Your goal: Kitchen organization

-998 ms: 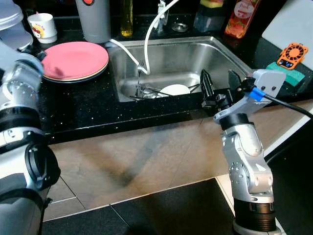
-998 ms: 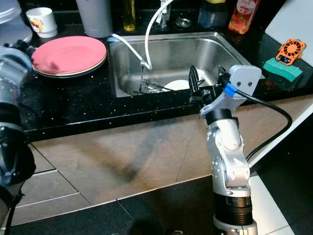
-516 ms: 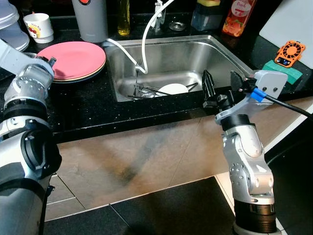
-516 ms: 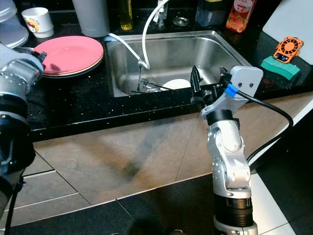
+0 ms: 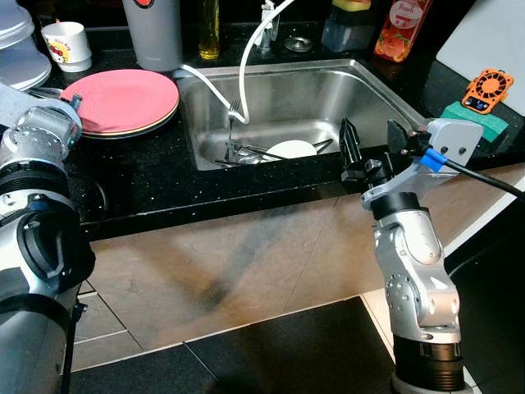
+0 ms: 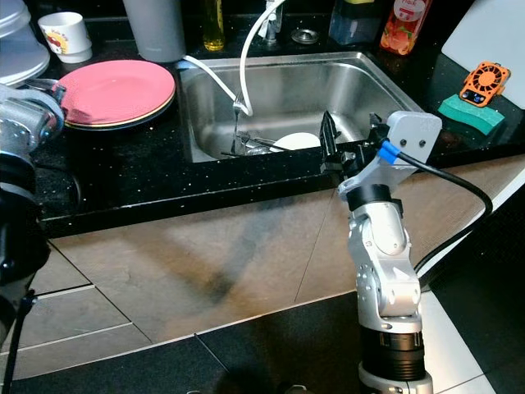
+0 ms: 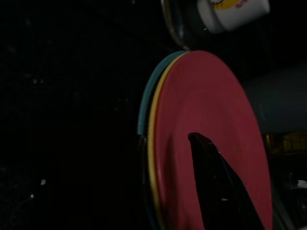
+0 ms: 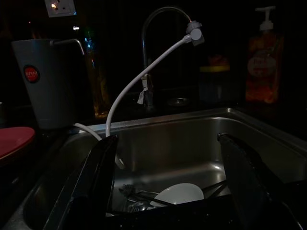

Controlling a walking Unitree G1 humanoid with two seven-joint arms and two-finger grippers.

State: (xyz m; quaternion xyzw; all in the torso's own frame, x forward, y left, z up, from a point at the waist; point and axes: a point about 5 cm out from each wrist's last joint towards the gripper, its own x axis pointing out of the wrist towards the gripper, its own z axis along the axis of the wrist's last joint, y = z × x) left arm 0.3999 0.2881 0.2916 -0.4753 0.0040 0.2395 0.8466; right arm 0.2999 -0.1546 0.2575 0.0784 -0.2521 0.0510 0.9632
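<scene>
A stack of plates with a pink one on top (image 5: 123, 98) lies on the black counter (image 5: 148, 180) left of the steel sink (image 5: 385, 90). My left gripper (image 5: 74, 100) is at the stack's left rim; in the left wrist view the pink plate (image 7: 206, 120) sits on a yellow and a teal one. In the sink lie a white dish (image 5: 293, 149) and some cutlery (image 5: 246, 153). My right gripper (image 5: 368, 139) hovers open over the sink's front edge, pointing into the basin, holding nothing.
A white mug (image 5: 67, 43), clear bowls (image 5: 16, 53) and a grey canister (image 5: 153, 33) stand behind the plates. A faucet with a white hose (image 5: 246, 57) hangs into the sink. Bottles (image 5: 399, 29), a green sponge (image 5: 480, 123) and an orange fan (image 5: 482, 89) are at right.
My left arm has come down a little and turned at the plate stack's left rim. The right arm has stayed put, and the camera has moved slightly.
</scene>
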